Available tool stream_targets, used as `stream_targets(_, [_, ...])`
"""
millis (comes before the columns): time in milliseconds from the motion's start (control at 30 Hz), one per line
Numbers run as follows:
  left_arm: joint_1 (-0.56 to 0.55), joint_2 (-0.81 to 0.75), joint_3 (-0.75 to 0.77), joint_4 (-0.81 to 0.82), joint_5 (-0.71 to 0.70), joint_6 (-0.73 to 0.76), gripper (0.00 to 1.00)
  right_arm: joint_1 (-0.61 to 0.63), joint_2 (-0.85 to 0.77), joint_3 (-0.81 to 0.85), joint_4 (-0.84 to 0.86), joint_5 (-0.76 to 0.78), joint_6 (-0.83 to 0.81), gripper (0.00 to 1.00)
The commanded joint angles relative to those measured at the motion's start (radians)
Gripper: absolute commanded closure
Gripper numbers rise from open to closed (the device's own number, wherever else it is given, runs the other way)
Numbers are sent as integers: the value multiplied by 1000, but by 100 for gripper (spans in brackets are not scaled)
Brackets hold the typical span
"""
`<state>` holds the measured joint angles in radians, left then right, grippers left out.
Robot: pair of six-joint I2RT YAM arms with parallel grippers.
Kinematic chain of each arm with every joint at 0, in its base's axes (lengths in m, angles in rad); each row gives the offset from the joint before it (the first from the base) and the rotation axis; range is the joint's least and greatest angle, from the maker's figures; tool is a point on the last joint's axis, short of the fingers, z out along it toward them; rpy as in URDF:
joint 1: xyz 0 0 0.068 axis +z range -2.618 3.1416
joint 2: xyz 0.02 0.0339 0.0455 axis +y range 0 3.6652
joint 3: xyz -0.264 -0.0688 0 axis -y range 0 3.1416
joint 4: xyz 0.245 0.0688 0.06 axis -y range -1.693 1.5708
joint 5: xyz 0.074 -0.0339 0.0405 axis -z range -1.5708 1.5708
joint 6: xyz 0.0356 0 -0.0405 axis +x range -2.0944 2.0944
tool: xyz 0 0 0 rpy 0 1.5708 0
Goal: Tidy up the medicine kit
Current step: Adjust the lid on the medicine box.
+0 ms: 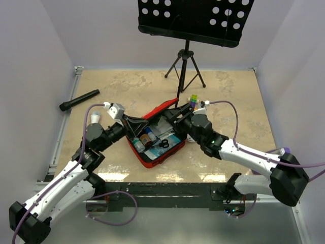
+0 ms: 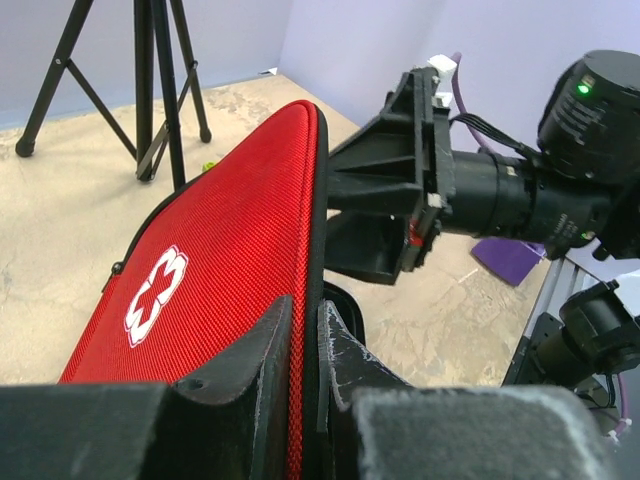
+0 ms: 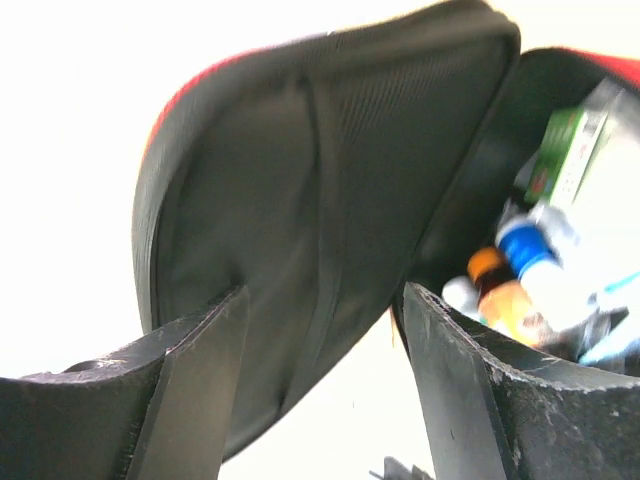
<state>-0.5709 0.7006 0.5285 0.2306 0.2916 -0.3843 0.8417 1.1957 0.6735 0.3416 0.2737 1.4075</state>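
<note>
Left end effector [image 2: 305, 306] clenched on the rim of the lid [image 2: 230, 250] — right end effector [image 3: 322, 292] released, jaws apart, facing its black lining.
Kit [image 1: 157, 141] lies open in the middle of the desk [image 1: 228, 101], lid held near upright. Red woven fabric outside, rounded corners, white cross; soft-sided and probably light, so it should flex — the piped rim looks the firmest hold, not the panel. Bottles [image 3: 512, 262] inside look smooth and loose, apt to roll if the base tips.

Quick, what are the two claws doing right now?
Left claw: closed on the lid edge of the medicine kit.
Right claw: open, holding nothing.
</note>
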Motion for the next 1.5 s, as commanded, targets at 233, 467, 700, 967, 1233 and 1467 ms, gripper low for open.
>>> stream_targets(233, [-1, 31, -7, -4, 61, -15, 98, -52, 160, 196, -35, -63, -77, 33])
stream_targets(467, [-3, 30, -7, -4, 55, -2, 98, -56, 208, 228, -67, -106, -116, 49])
stream_targets(700, [-1, 33, -12, 1, 31, -2, 98, -56, 183, 196, -95, -122, -120, 61])
stream_targets(967, [-1, 49, 8, -39, -69, -5, 98, -56, 125, 162, -110, -195, -208, 76])
stream_targets(1233, [-1, 80, 59, -63, -77, -18, 74, -59, 156, 155, -128, -199, -309, 99])
stream_targets(1467, [-1, 82, 82, -91, -49, 4, 69, -81, 156, 141, -135, -217, -323, 100])
